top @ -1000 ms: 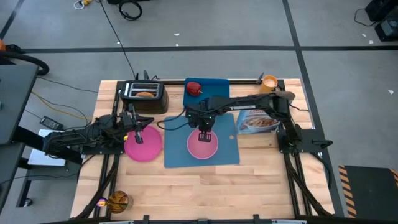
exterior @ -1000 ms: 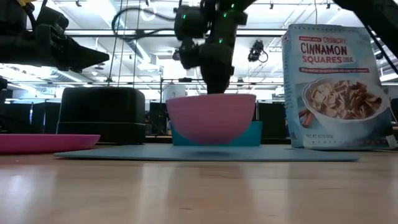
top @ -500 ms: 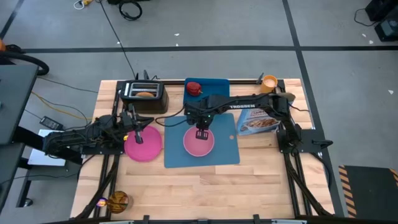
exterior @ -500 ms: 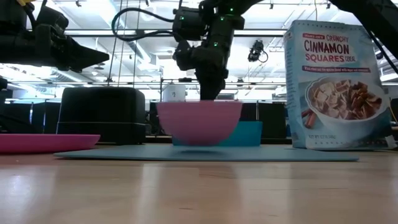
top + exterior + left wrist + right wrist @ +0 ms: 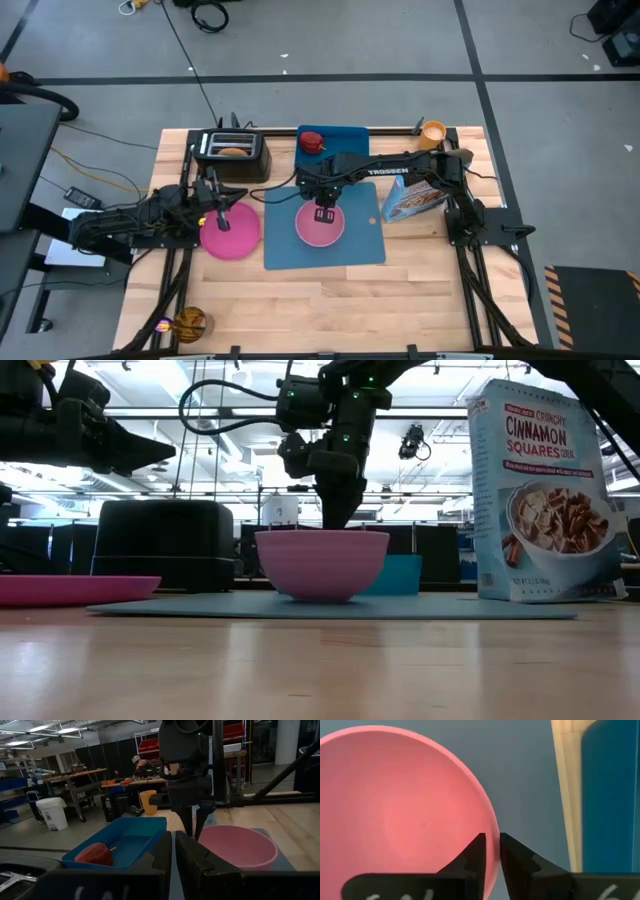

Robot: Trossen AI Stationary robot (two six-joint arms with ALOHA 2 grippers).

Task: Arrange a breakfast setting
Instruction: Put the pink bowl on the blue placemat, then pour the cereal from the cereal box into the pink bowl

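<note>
The pink bowl (image 5: 320, 226) stands on the large blue mat (image 5: 355, 245), its base on the mat in the low view (image 5: 322, 565). My right gripper (image 5: 325, 212) is opening on the bowl's far rim. My left gripper (image 5: 222, 214) hovers shut over the pink plate (image 5: 235, 240), left of the mat. The toast slice (image 5: 233, 152) sticks out of the black toaster (image 5: 232, 150). The red apple (image 5: 312, 142) lies in the smaller blue tray (image 5: 345, 140). The orange cup (image 5: 433, 131) stands at the far right. The spoon is out of view. My right gripper straddles the bowl's rim (image 5: 492, 827) on its far side, one finger (image 5: 474, 854) inside the bowl and one (image 5: 515, 856) outside. The fingers come from above, pointing down. The bowl sits upright with its base on the mat.
A cereal box (image 5: 412, 198) stands right of the mat, under my right arm. The toaster and tray line the far edge. Bare wood lies along the table's near side (image 5: 320, 300). A person shows far off in the room in the left wrist view (image 5: 137, 762).
My right gripper has carried the bowl a little toward the table's left and far edge and lowered it, so it now rests on the mat instead of hanging just above it. The cereal box has turned about a little.
</note>
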